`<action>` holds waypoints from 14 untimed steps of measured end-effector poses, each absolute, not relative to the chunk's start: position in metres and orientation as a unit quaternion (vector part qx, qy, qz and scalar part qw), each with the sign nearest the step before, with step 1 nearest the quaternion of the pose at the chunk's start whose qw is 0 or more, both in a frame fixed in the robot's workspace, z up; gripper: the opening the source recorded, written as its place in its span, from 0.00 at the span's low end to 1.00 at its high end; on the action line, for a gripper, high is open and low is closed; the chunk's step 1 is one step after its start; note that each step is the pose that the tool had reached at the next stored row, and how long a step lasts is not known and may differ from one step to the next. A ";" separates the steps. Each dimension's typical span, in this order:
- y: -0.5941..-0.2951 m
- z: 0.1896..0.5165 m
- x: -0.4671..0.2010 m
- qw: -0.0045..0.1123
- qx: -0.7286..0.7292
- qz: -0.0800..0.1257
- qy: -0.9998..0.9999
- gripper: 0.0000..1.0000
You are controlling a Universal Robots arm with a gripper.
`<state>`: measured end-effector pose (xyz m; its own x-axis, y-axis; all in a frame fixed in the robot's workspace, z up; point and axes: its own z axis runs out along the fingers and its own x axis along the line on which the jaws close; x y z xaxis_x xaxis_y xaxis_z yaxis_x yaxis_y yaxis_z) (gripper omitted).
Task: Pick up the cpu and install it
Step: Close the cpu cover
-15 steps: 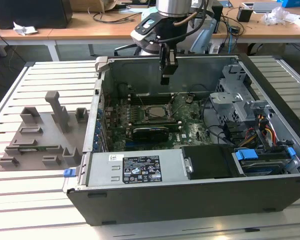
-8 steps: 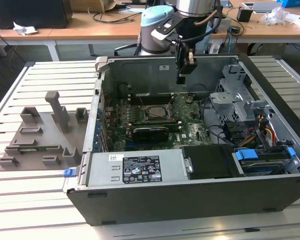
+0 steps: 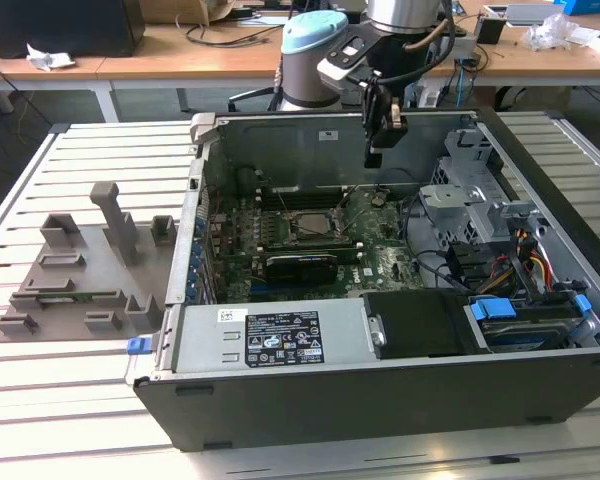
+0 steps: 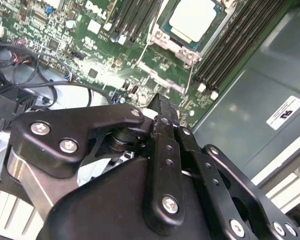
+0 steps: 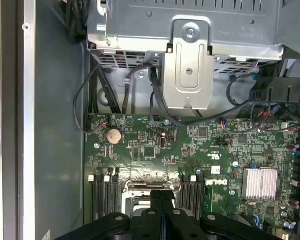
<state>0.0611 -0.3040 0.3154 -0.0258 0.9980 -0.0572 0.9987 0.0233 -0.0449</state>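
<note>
Cpu: the small flat square chip with the pale silver-grey metal top [image 4: 192,20] lies flat inside the dark metal socket frame [image 4: 182,50], seen in the second wrist view
Socket: it sits on the green motherboard [image 4: 97,55], between rows of black memory slots [image 4: 235,45]; I cannot tell whether its thin wire lever is latched
End effector: my black end effector [image 4: 159,101] is clenched on nothing, fingers pressed together, hanging above the board and apart from the chip
Case: in the exterior view I hover over the open grey computer case [image 3: 380,400], near its back wall
Surface: the case lies on a white slatted surface [image 3: 80,150]
Progress: picking up and placing look done to me; whether the frame is locked I judge uncertain
</note>
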 end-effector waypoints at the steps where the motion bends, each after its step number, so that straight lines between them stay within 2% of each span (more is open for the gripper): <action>1: -0.304 0.315 0.064 0.005 0.698 -0.036 0.715 0.11; 14: -0.304 0.315 0.083 0.005 0.698 -0.036 0.715 0.11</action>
